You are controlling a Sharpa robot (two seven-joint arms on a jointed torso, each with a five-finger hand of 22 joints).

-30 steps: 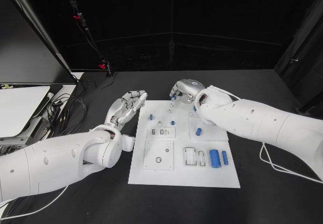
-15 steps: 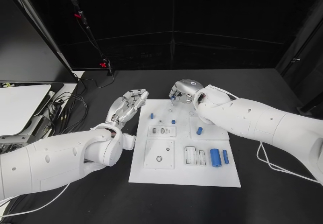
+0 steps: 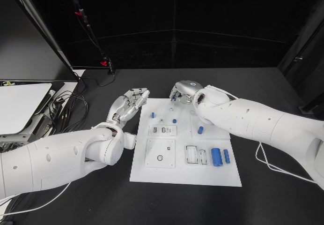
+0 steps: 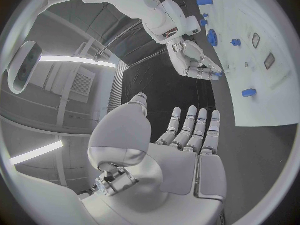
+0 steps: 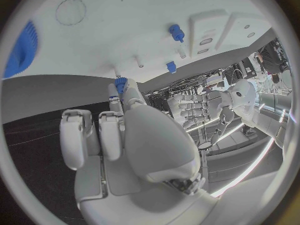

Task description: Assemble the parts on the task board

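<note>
I'm seeing my right hand point(image 3: 183, 91) hovering at the task board's point(image 3: 186, 176) far edge; my left hand point(image 3: 128, 106) is held open in the air, fingers close together, beside it.

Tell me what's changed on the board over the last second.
Hardly anything. The right hand still hovers at the far edge of the task board, pinching a small blue part. The left hand stays open and empty beside the board. The parts on the board lie as before.
</note>
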